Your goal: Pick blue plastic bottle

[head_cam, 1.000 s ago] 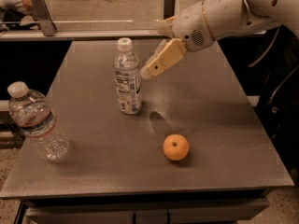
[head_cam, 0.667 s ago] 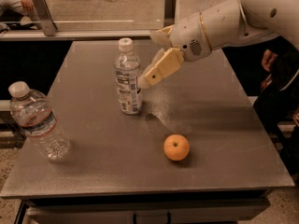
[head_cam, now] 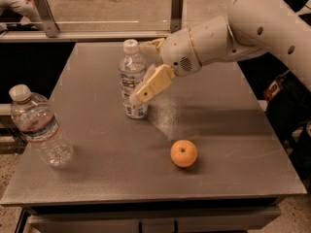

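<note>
The blue plastic bottle stands upright on the grey table, left of the middle; it is slim and clear, with a white cap and a blue-and-white label. My gripper has come in from the right at the bottle's height. It is open, with its tan near finger across the bottle's right front side and the far finger behind the bottle near its neck. The bottle rests on the table between them.
A wider clear bottle with a red-striped label stands near the table's left edge. An orange lies front of centre. A metal rail runs behind the table. My white arm spans the right rear.
My gripper has moved left and down toward the blue plastic bottle; its fingers now straddle the bottle instead of hanging to its right. The bottle, the orange and the other bottle have not moved.
</note>
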`<action>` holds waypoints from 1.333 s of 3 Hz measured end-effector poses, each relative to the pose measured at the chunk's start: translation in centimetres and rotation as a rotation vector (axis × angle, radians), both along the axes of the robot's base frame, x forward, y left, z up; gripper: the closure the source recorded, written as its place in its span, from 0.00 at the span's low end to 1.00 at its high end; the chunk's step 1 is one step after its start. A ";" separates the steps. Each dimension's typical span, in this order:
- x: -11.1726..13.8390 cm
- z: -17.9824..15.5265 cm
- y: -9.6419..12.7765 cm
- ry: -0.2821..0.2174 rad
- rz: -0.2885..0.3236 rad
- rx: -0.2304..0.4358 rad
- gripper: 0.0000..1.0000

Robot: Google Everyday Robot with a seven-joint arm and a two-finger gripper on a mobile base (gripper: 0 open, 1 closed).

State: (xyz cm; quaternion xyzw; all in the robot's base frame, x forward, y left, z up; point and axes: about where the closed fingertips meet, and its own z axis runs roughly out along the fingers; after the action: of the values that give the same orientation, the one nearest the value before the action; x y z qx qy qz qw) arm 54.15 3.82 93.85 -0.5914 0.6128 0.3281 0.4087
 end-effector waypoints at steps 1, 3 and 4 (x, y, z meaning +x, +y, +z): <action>-0.1 0.1 0.1 0.000 0.003 -0.001 0.19; -0.3 0.1 0.6 0.000 0.012 -0.002 0.65; -0.3 0.5 1.3 0.021 0.036 0.001 0.88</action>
State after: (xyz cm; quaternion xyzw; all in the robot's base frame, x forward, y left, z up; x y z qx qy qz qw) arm 53.82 5.09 94.37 -0.5984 0.6063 0.3420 0.3966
